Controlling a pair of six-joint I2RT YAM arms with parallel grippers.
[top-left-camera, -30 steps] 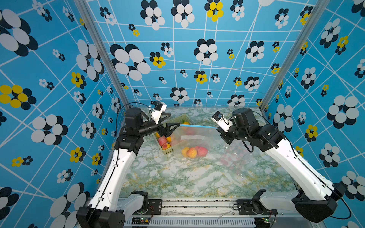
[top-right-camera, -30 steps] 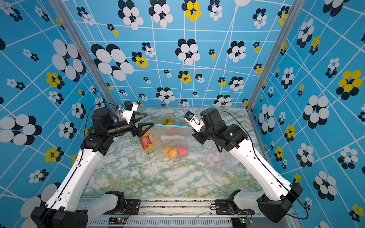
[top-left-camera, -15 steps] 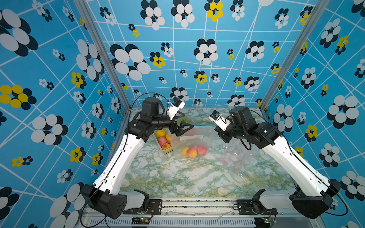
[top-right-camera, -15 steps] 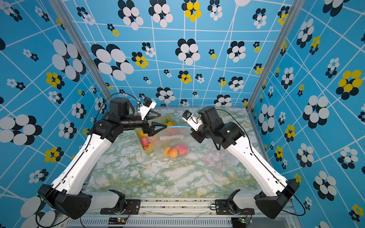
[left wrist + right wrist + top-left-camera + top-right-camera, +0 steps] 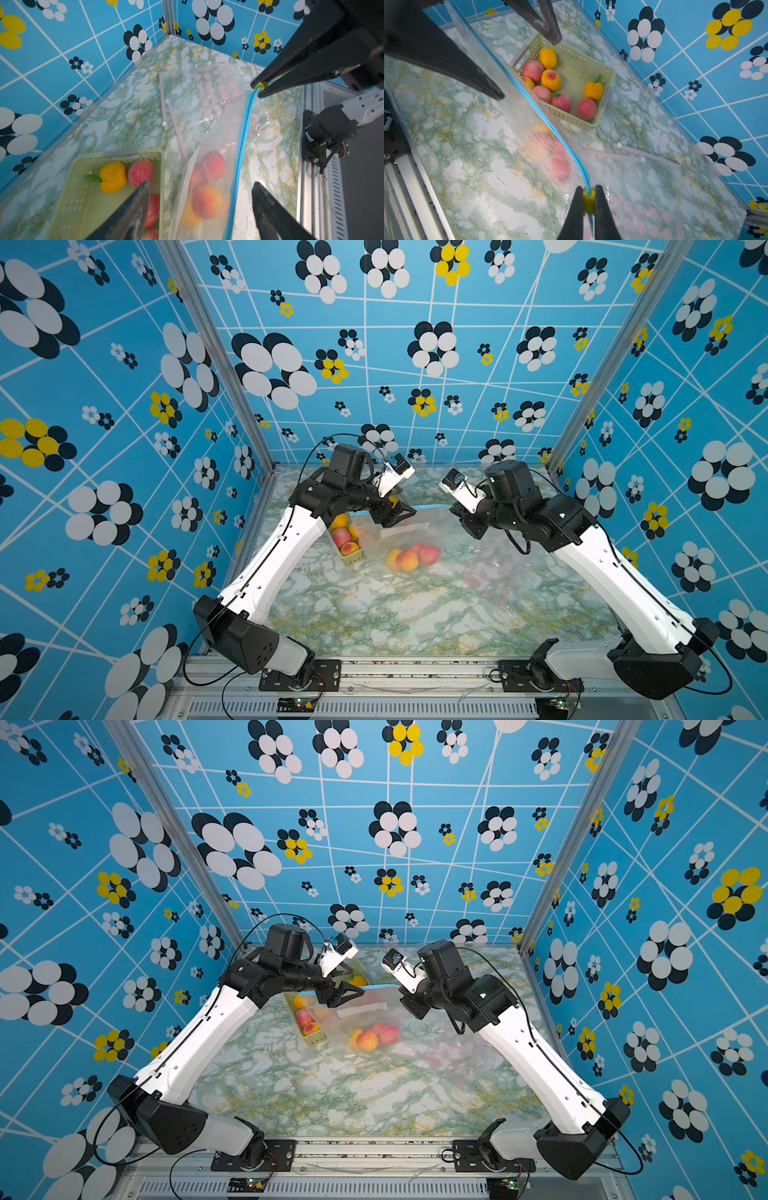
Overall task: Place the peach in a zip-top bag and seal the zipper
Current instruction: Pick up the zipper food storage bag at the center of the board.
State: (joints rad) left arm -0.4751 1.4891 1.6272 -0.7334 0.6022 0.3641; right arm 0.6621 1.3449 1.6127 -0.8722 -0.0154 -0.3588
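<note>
The clear zip-top bag [image 5: 405, 531] hangs above the marble table, its blue zipper [image 5: 243, 145] stretched between my two grippers. Peaches [image 5: 409, 558] [image 5: 207, 199] lie in the bottom of the bag. My right gripper [image 5: 588, 193] [image 5: 455, 508] is shut on the yellow zipper slider [image 5: 588, 200] [image 5: 261, 85] at the bag's right end. The left gripper [image 5: 200, 187] [image 5: 405, 512] is open. Its fingers straddle the bag's top edge partway along, one on each side, without pinching it. In the right wrist view the left gripper [image 5: 529, 68] shows the same wide gap around the zipper.
A pale yellow basket [image 5: 610, 74] [image 5: 353, 560] with several more peaches stands at the back left, right beside the hanging bag. A second clear bag with pink dots [image 5: 490, 572] [image 5: 643, 212] lies flat on the right of the table. The patterned walls stand close on three sides.
The left arm has swung right from the bag's left end toward the middle, and its jaws have narrowed a little. The right gripper has kept its hold on the slider.
</note>
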